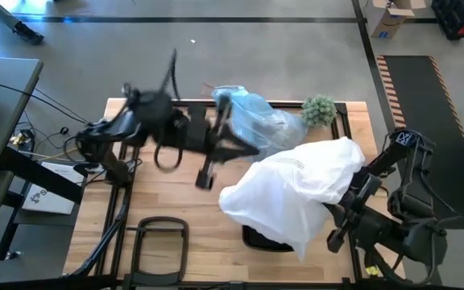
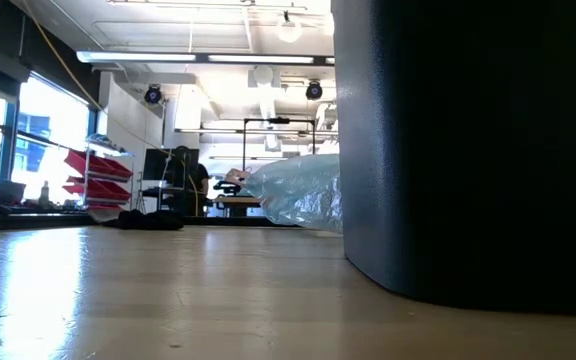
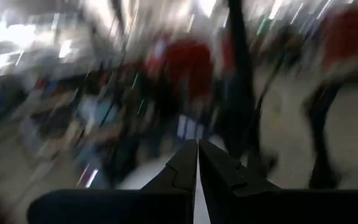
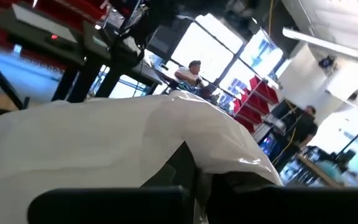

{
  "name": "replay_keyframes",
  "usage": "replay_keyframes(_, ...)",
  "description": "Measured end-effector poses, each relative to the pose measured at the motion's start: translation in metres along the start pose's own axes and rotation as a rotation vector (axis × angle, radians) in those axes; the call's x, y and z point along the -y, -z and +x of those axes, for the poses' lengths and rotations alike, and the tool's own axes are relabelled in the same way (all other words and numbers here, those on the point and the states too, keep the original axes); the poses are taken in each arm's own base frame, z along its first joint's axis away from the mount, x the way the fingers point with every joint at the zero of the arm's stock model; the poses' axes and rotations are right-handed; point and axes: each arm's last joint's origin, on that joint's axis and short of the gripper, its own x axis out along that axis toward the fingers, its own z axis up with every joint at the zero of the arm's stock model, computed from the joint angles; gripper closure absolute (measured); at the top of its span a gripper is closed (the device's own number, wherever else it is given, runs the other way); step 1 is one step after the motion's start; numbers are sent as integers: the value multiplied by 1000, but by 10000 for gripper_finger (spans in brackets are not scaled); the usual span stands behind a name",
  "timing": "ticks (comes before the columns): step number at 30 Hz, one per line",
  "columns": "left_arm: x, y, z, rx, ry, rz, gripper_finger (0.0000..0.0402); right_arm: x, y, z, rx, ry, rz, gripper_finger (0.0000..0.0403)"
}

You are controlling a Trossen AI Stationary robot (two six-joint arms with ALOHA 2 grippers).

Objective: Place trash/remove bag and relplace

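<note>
The light-blue bag lies crumpled on the table's far side, also seen in the low view. A larger white bag is draped over a black bin at the table's near right; the bin fills the low view's right half. My right gripper is at the white bag's right side, shut on it. My left gripper, blurred, is shut with nothing in it, raised near the blue bag. The trash is out of view. My right gripper pinches a fold of the white bag between its two fingers; the plastic drapes over the fingers and hides how many layers are caught. The fingers come roughly level from the table's right side. The bag spreads away from them, slack, over the bin.
A small green plant stands at the far right by the blue bag. A black frame lies at the table's near edge. Bare wood lies left of the bin. People and red shelves show in the room beyond.
</note>
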Motion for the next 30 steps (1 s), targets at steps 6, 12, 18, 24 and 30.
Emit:
replay_keyframes(6,49,16,-22,-396,-166,80,402,0,-1,-3,7,-9,-124,403)
replay_keyframes(12,73,54,-19,-699,-214,86,402,-1,0,-15,33,-43,-189,403)
replay_keyframes(18,79,93,25,-745,-207,119,402,-2,0,-25,55,-72,-187,403)
replay_keyframes(24,83,147,79,-747,-96,175,402,-7,3,-26,58,-70,-258,403)
replay_keyframes(30,71,168,89,-844,-272,413,402,-26,12,-17,49,-66,-345,403)
